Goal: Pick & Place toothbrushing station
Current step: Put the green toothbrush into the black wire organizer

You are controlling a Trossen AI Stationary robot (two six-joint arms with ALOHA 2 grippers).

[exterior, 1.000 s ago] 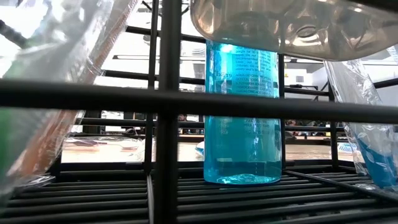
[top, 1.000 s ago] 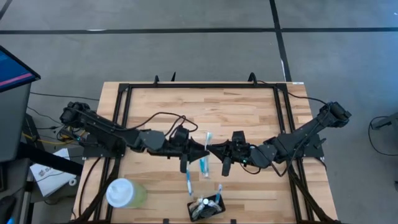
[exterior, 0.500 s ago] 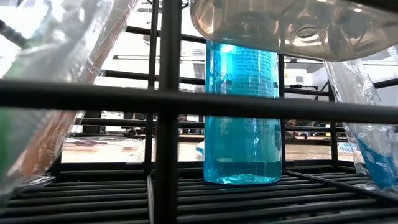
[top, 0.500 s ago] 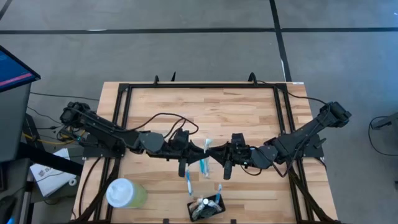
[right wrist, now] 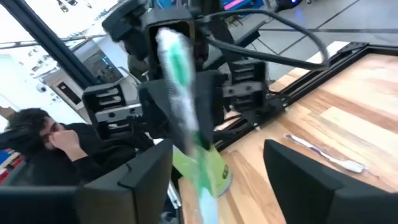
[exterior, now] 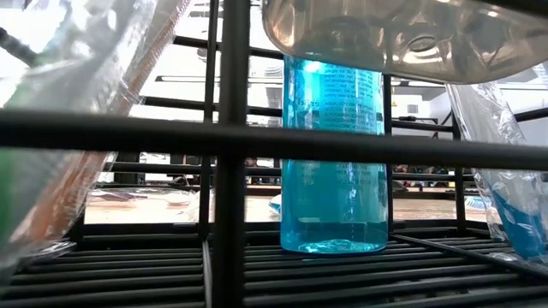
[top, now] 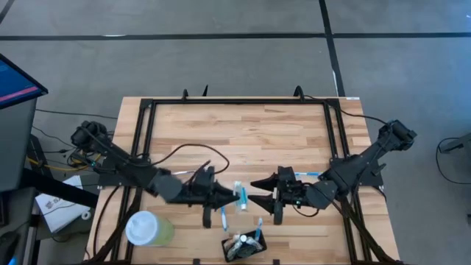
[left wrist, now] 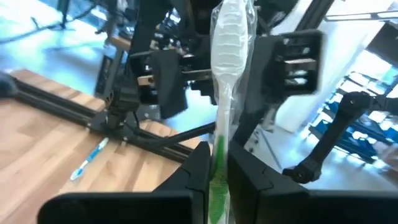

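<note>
Left gripper [left wrist: 217, 163] fingers pinch a plastic-wrapped green-and-white toothbrush [left wrist: 225, 81] above the slatted wooden bench [top: 250, 132]; right gripper [right wrist: 211, 186] fingers spread, black rectangular holder [top: 244, 245] at six o'clock.

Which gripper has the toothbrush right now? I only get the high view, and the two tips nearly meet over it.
Observer: The left gripper. Its wrist view shows its fingers shut on the wrapped green-handled toothbrush.
Operator: And the right one?
Observer: The right gripper is open. In its wrist view the fingers stand wide apart, not closed on the toothbrush.
Operator: Anyone close to the table?
Observer: The right wrist view shows a person in dark clothing beyond the table, behind the left arm.
</note>
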